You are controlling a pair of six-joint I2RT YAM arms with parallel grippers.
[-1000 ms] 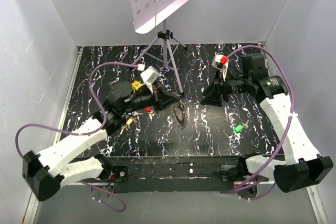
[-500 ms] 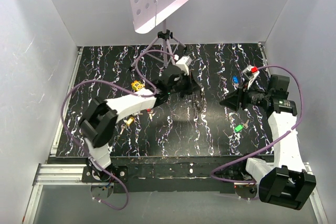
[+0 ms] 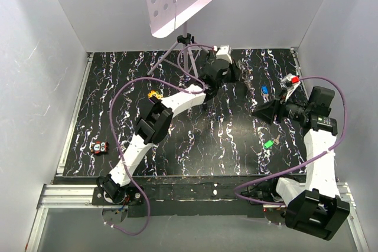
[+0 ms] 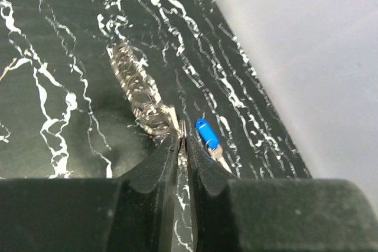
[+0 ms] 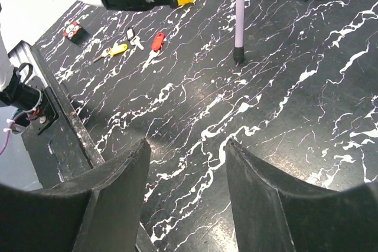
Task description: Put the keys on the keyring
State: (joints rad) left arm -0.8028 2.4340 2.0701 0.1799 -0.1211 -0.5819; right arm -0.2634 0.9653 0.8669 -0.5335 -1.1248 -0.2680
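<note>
Keyring (image 4: 139,90), toothed and silvery, edge-on, clamped by left gripper (image 4: 181,140); right gripper (image 5: 186,146) gapes.

Reaches far out from the near left corner with the left arm (image 3: 177,101), almost fully extended toward the far middle. Pinches the keyring (image 4: 139,87) by its edge at the tips of the left gripper (image 4: 180,140), jaws nearly together. Keeps the right arm (image 3: 322,146) folded along the right side, forearm pointing to the far side, with the right gripper (image 5: 186,146) parted and empty.
</note>
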